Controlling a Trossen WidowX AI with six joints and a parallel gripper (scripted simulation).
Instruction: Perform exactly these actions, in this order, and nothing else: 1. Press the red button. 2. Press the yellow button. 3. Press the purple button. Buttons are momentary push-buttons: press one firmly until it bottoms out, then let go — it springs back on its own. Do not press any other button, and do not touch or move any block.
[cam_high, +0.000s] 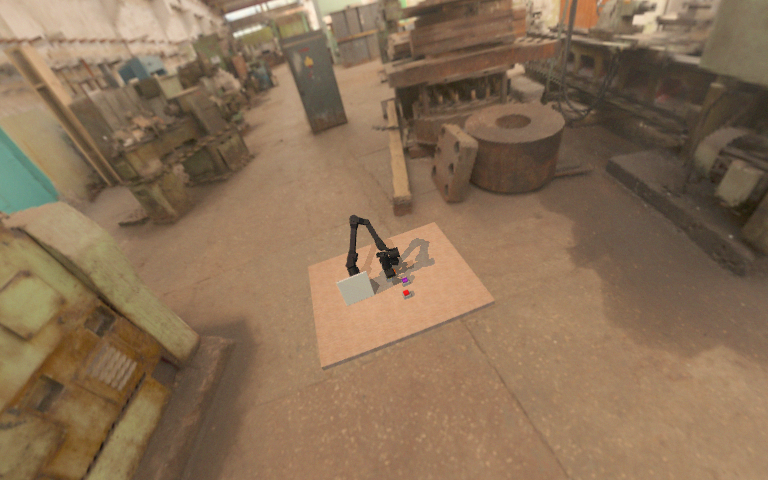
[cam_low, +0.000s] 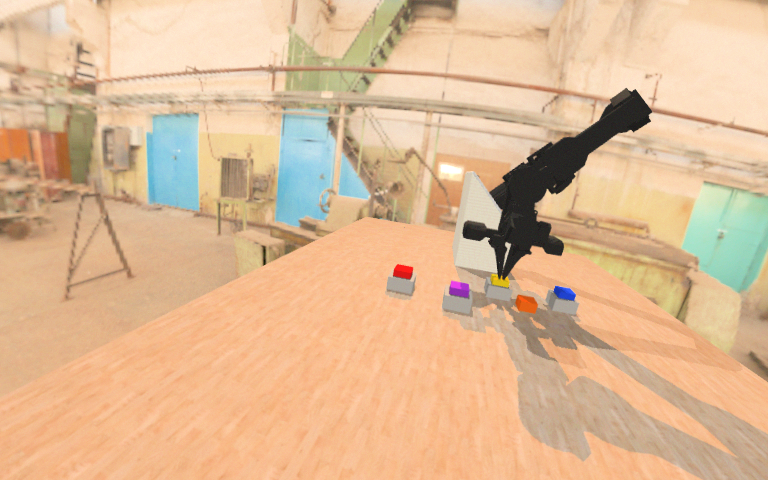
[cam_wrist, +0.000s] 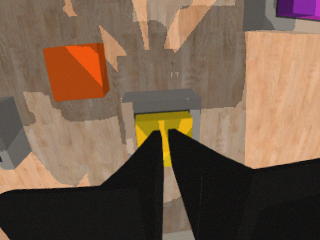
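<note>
Fingers are pinched together, holding nothing, tips right on the yellow button (cam_low: 499, 280), so step two looks underway and next it's the purple button (cam_low: 459, 288).

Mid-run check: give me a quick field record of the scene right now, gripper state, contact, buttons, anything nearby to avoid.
gripper: shut, holding nothing, pointing down
contact: fingertips on the yellow button
purple button: beside the yellow one, untouched
red button: farthest from the gripper, untouched
blue button: not in the task, untouched
orange block: on the table between the yellow and blue buttons, apart from the gripper
white block: standing behind the yellow button
</note>
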